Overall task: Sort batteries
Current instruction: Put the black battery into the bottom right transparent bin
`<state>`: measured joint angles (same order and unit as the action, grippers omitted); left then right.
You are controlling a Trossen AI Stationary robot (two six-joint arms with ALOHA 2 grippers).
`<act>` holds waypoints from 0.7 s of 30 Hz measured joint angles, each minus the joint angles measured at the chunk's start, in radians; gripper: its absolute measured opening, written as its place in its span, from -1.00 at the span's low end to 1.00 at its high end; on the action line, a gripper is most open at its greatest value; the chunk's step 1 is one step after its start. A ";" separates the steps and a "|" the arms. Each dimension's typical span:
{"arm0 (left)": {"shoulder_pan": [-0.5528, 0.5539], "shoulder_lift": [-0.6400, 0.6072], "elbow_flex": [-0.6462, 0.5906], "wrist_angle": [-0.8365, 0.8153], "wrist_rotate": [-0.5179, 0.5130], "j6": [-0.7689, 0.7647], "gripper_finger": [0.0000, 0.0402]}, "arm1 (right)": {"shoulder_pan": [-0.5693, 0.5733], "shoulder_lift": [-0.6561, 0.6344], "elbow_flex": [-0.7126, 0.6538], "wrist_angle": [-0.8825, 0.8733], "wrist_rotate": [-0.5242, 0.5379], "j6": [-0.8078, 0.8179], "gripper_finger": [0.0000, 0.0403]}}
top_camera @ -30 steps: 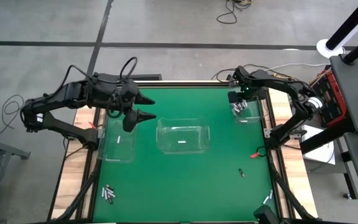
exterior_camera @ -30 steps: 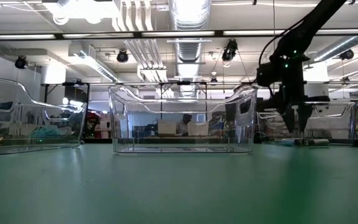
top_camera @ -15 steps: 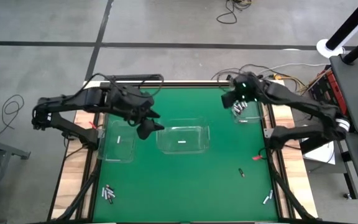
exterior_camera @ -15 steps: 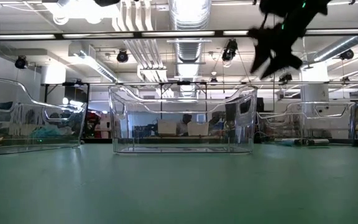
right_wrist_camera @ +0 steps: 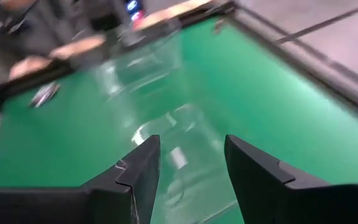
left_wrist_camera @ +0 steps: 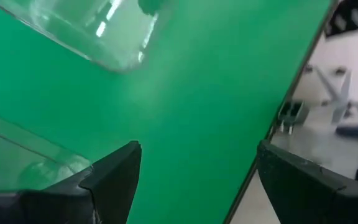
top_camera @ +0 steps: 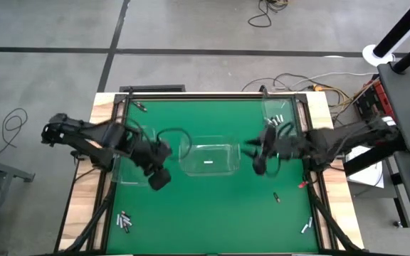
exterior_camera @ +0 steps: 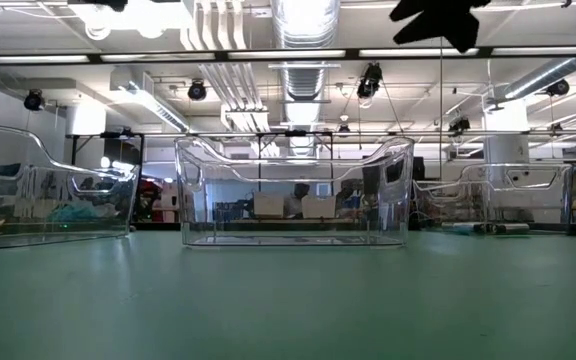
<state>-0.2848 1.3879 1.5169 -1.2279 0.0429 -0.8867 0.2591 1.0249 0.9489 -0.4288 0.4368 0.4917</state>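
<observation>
the left end effector (top_camera: pixel 159 178) hovers left of centre in the high view, fingers spread wide, grasping nothing. the right end effector (top_camera: pixel 258 165) hovers right of centre, fingers parted, also empty. between them stands the centre bin (top_camera: pixel 210 158), containing one battery (top_camera: pixel 208 162). loose batteries (top_camera: pixel 124 222) lie at lower left on the green desk (top_camera: pixel 212 206); more batteries (top_camera: pixel 279 119) fill the upper-right bin (top_camera: pixel 279 121).
</observation>
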 joint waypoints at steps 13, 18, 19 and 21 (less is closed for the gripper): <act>-0.384 0.088 0.000 -0.012 -0.192 -0.100 0.46 | 0.310 0.285 0.075 -0.164 0.019 0.917 -0.08; -0.468 0.135 -0.001 -0.010 -0.255 -0.120 0.46 | 0.387 0.379 0.078 -0.310 -0.238 1.265 -0.08; -0.482 0.142 -0.001 -0.010 -0.286 -0.123 0.46 | 0.406 0.400 0.078 -0.324 -0.290 1.297 -0.09; -0.506 0.155 -0.001 -0.010 -0.356 -0.124 0.46 | 0.438 0.445 0.077 -0.363 -0.390 1.333 -0.11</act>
<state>-0.7908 1.5429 1.5162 -1.2380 -0.3135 -1.0109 0.6970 1.4697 1.0264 -0.7922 0.0465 1.8246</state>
